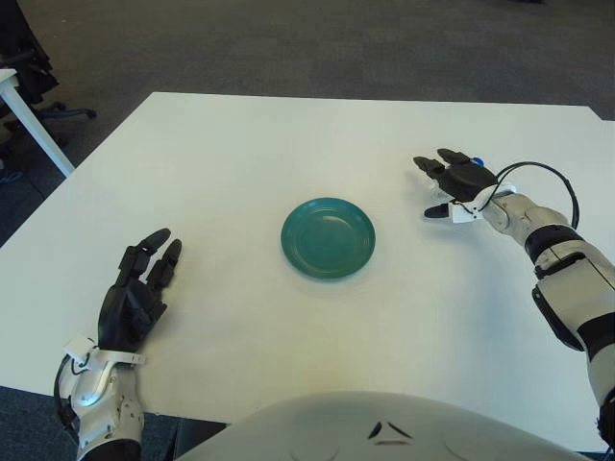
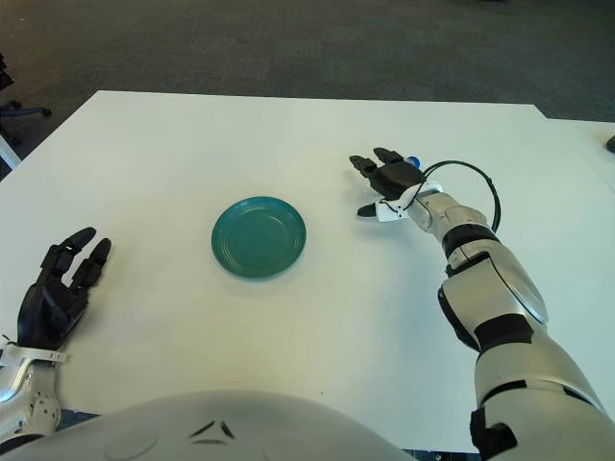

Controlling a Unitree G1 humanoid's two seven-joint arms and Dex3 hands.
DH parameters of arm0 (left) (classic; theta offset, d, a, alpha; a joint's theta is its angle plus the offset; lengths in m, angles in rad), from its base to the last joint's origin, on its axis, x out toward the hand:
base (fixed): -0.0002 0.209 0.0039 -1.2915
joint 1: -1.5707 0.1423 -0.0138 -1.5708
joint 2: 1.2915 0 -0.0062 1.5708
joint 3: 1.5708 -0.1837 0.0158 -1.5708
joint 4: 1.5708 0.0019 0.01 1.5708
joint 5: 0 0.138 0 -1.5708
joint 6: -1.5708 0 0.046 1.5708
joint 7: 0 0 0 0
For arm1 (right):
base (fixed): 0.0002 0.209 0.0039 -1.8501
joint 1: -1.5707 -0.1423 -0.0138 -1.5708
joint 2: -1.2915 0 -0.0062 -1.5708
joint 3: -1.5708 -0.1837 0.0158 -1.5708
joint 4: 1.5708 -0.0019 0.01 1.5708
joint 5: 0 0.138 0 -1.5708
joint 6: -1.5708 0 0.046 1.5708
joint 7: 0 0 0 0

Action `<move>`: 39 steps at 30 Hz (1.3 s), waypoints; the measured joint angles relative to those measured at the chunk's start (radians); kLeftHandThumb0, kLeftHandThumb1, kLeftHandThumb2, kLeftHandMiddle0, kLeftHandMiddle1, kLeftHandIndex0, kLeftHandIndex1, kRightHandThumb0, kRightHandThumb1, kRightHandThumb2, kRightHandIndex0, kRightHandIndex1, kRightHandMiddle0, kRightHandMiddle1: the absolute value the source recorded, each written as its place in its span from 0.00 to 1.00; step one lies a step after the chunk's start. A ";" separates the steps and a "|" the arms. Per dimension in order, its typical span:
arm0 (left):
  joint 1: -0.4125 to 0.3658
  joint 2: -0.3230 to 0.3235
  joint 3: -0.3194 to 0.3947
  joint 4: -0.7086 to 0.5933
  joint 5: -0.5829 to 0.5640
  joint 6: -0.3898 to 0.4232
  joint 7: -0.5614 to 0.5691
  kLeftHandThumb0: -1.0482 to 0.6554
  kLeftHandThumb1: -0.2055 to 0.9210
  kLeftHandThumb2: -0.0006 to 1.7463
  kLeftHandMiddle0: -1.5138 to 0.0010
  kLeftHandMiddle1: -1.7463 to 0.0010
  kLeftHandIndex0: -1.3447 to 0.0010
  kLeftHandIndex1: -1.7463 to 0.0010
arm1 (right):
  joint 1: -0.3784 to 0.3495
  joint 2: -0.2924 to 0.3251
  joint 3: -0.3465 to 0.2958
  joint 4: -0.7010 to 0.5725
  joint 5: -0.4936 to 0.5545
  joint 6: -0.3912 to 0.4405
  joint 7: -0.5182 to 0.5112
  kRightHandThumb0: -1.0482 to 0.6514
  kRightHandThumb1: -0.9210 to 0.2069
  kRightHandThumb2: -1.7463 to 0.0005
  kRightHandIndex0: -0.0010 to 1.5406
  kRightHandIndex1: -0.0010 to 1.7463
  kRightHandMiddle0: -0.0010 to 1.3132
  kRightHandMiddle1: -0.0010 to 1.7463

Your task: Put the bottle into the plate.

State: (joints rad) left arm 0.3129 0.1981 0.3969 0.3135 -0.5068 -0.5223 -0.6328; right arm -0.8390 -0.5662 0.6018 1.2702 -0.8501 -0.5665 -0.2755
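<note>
A round teal plate (image 1: 328, 237) lies near the middle of the white table (image 1: 240, 154). To its right, my right hand (image 1: 444, 184) hovers palm down with fingers spread, holding nothing. Behind that hand the blue cap of the bottle (image 1: 477, 160) shows, and part of the clear bottle shows between the fingers and thumb; the rest of the bottle is hidden by the hand. My left hand (image 1: 140, 288) shows at the near left of the table, fingers extended and apart, well away from the plate.
A black cable (image 1: 543, 173) loops over my right wrist. Beyond the table's far edge is dark carpet, with a white table leg (image 1: 34, 123) and an office chair base at the far left.
</note>
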 measured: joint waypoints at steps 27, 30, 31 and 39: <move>-0.036 0.013 0.017 0.041 0.000 -0.001 -0.005 0.09 1.00 0.56 0.81 1.00 1.00 0.58 | 0.000 -0.044 -0.040 0.005 0.023 0.016 0.035 0.00 0.00 0.84 0.04 0.00 0.01 0.01; -0.038 0.014 0.017 0.043 0.000 -0.001 -0.007 0.09 1.00 0.56 0.81 1.00 1.00 0.58 | 0.000 -0.046 -0.041 0.005 0.023 0.024 0.035 0.00 0.00 0.83 0.05 0.00 0.01 0.01; -0.039 0.015 0.017 0.044 0.000 -0.001 -0.007 0.09 1.00 0.56 0.81 1.00 1.00 0.58 | 0.000 -0.046 -0.041 0.005 0.023 0.027 0.035 0.00 0.00 0.83 0.05 0.00 0.01 0.01; -0.042 0.018 0.019 0.047 0.000 0.001 -0.016 0.09 1.00 0.56 0.81 1.00 1.00 0.58 | 0.000 -0.049 -0.040 0.005 0.022 0.033 0.035 0.00 0.00 0.82 0.05 0.00 0.00 0.01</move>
State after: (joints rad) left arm 0.2704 0.2163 0.4160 0.3610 -0.5070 -0.5217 -0.6484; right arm -0.8393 -0.6148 0.5616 1.2752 -0.8276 -0.5334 -0.2405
